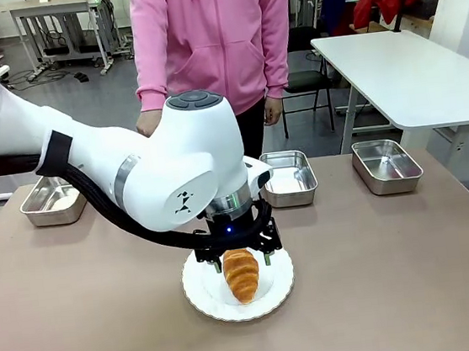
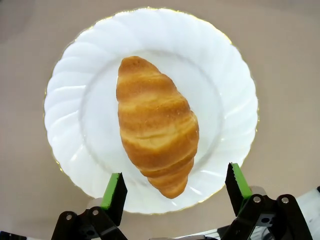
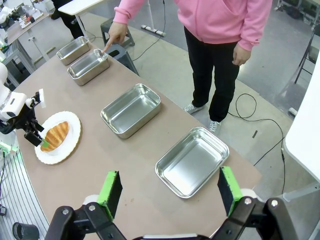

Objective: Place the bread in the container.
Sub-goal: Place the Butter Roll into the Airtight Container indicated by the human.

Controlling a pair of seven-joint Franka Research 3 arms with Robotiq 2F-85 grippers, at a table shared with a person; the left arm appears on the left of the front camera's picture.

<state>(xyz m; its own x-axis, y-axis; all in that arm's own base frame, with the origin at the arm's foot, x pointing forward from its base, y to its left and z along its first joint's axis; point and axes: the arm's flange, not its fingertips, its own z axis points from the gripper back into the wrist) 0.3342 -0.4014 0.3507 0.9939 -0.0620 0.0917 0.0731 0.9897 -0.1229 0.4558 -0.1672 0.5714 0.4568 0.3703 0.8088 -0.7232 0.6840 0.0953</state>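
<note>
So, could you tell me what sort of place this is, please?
Most likely a robotics lab or workshop, not a kitchen: a white robot arm works at the table, a plain white worktable stands beyond it, and cables trail over the grey floor.

Bread (image 2: 157,130) on white plate (image 2: 65,125) w/ left pincer (image 2: 174,176) spread wide, flanking its end.

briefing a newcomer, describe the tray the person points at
Four steel trays line the table edge by the person. It is the second tray from the robot's left end. Only it has the person's finger at its rim.
</note>
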